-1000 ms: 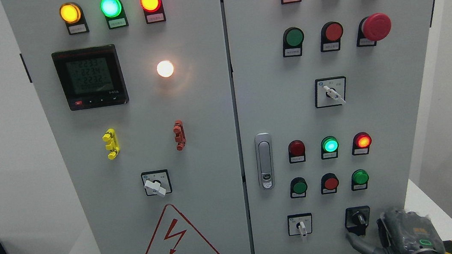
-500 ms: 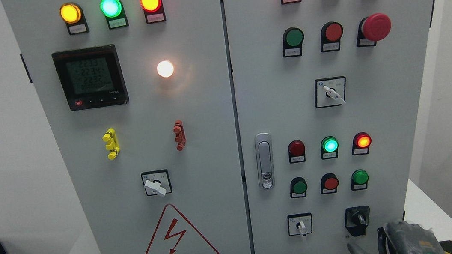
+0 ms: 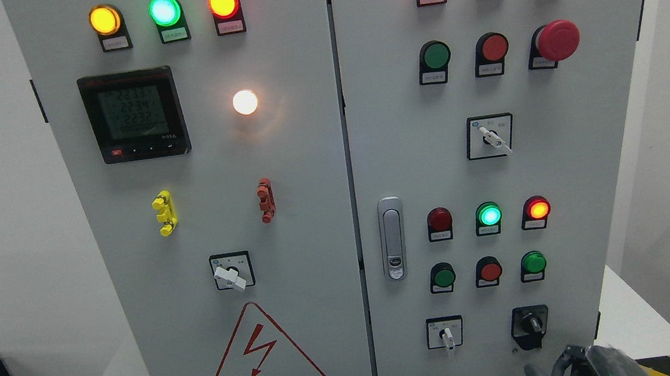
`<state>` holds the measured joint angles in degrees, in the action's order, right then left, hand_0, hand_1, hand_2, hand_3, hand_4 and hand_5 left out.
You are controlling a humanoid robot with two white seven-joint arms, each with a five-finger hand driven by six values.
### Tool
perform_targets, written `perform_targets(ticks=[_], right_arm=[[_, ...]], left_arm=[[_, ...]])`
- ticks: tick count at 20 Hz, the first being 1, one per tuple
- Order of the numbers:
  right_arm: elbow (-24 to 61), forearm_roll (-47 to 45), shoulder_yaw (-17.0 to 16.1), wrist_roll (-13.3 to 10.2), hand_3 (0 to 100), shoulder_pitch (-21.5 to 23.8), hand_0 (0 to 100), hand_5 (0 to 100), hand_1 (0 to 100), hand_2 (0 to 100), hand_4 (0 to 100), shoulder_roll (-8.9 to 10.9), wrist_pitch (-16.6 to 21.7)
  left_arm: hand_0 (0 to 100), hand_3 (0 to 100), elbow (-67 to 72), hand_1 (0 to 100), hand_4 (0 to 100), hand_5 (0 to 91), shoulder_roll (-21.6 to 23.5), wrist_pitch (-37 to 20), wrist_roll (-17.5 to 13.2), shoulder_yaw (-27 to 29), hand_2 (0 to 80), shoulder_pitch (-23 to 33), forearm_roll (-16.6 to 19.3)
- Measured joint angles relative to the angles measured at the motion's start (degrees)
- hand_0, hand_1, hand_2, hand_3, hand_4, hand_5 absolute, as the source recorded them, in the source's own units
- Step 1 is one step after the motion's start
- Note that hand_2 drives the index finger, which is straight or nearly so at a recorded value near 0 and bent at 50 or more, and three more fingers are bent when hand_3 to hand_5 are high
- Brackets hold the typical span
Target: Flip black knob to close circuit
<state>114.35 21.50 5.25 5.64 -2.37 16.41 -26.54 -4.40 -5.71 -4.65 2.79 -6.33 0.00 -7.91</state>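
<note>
1. Right hand (image 3: 578,369) at the bottom edge, right of middle, mostly cut off by the frame; only grey finger tops show, loosely spread, holding nothing.
2. Black knob (image 3: 530,322) low on the right door of the cabinet (image 3: 305,153), on a black square plate, just above the hand and apart from it. Its grip points down and slightly right.
3. White-handled switch (image 3: 447,335) sits left of the knob in the same row, handle pointing down.
4. Above that row: 3 buttons, green, red, green; above those, 3 lamps, dark red, lit green (image 3: 489,215), lit orange-red.
5. Higher on the right door: another white-handled switch, a red mushroom button (image 3: 558,40), more lamps and buttons along the top.
6. Door latch (image 3: 392,238) at the right door's left edge.
7. Left door: digital meter (image 3: 133,114), a lit white lamp, 3 lit lamps on top, yellow and red clips, a switch, a red warning triangle (image 3: 265,356).
8. Left hand is out of frame.
</note>
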Motion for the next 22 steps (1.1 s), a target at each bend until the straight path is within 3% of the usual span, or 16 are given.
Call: perform_targets(ticks=[1, 2, 3, 4, 6, 7, 10, 15, 22], right_arm=[[0.4, -3.3, -0.5, -0.1, 46, 0.9, 0, 28, 10, 27, 41, -0.28, 1.3], [0.8, -6.1, -0.9, -0.2, 39, 1.7, 0, 24, 9, 22, 34, -0.56, 2.7], [1.1, -9.1, -1.4, -0.3, 36, 2.6, 0, 22, 9, 21, 32, -0.83, 4.1], [1.4, -11.8, -1.9, -0.3, 26, 3.4, 0, 15, 8, 15, 21, -1.15, 5.4], [1.9, -17.3, -2.9, -0.5, 22, 5.1, 0, 10, 8, 12, 16, -1.88, 8.5], [2.2, -19.5, -3.5, -0.5, 15, 5.9, 0, 1, 9, 6, 7, -2.24, 10.1], [2.7, -25.3, -4.7, 2.0, 0, 8.4, 0, 0, 6, 0, 0, -3.39, 14.1], [3.3, -30.8, -6.2, 6.9, 0, 11.8, 0, 0, 0, 0, 0, -5.58, 17.7], [3.3, -34.8, -8.0, 8.1, 0, 13.7, 0, 0, 0, 0, 0, -7.59, 18.6]], left_arm=[[12, 0, 0.0, 56, 0, 0.0, 0.0, 0.0, 0.0, 0.0, 0.0, 0.0, 0.0], [12, 0, 0.0, 56, 0, 0.0, 0.0, 0.0, 0.0, 0.0, 0.0, 0.0, 0.0], [12, 0, 0.0, 56, 0, 0.0, 0.0, 0.0, 0.0, 0.0, 0.0, 0.0, 0.0], [12, 0, 0.0, 56, 0, 0.0, 0.0, 0.0, 0.0, 0.0, 0.0, 0.0, 0.0], [12, 0, 0.0, 56, 0, 0.0, 0.0, 0.0, 0.0, 0.0, 0.0, 0.0, 0.0], [12, 0, 0.0, 56, 0, 0.0, 0.0, 0.0, 0.0, 0.0, 0.0, 0.0, 0.0], [12, 0, 0.0, 56, 0, 0.0, 0.0, 0.0, 0.0, 0.0, 0.0, 0.0, 0.0], [12, 0, 0.0, 56, 0, 0.0, 0.0, 0.0, 0.0, 0.0, 0.0, 0.0, 0.0], [12, 0, 0.0, 56, 0, 0.0, 0.0, 0.0, 0.0, 0.0, 0.0, 0.0, 0.0]])
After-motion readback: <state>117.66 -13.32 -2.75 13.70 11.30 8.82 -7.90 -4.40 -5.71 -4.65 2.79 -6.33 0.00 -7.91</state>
